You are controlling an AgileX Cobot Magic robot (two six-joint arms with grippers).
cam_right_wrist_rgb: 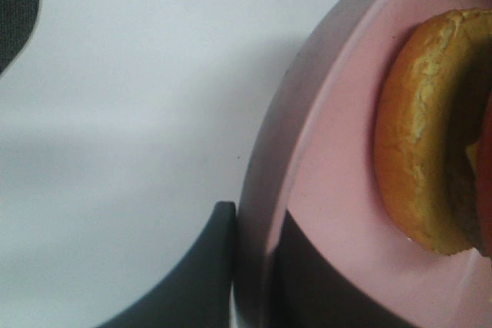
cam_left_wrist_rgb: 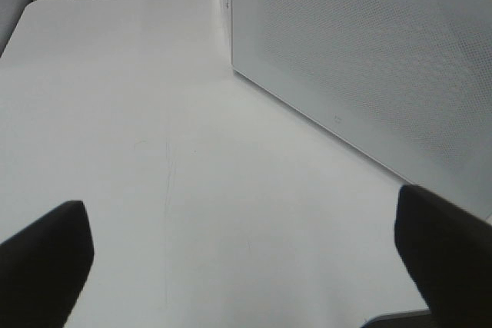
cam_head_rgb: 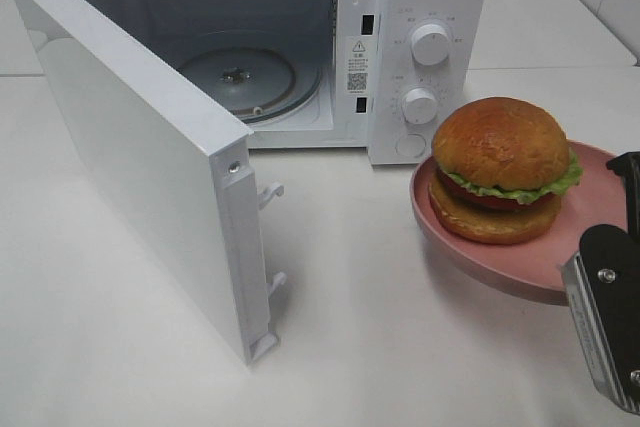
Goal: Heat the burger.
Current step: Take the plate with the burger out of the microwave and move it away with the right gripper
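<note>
Burger [cam_head_rgb: 503, 171] sits on a pink plate [cam_head_rgb: 560, 257], right of the microwave [cam_head_rgb: 425, 52], golden domed bun on top, green lettuce edge and dark-red layer under it, bottom bun on the plate surface. Plate is tilted and appears lifted off the white desk [cam_head_rgb: 120, 337], its near-right rim pinched by the right tool [cam_right_wrist_rgb: 257, 266]; the right wrist view shows one dark finger [cam_right_wrist_rgb: 200, 274] under the rim's outside and another on the inside face, clenched on the rim, not touching the burger. From the high camera only a metal-and-black part of that arm shows at the lower right edge. Microwave is white, door [cam_head_rgb: 140, 147] swung fully open toward the left, two latch hooks on its edge, glass turntable [cam_head_rgb: 240, 75] visible inside. Control panel has two round white knobs [cam_head_rgb: 430, 44], one above the other, with small grey markings around them too fine to read. A warning-triangle sticker [cam_head_rgb: 357, 62] with a QR code sits on the cavity frame; its text is unreadable. No brand name legible. Left tool [cam_left_wrist_rgb: 246, 266] hangs over bare desk beside the perforated door panel, fingers spread wide, released, nothing between them.
</note>
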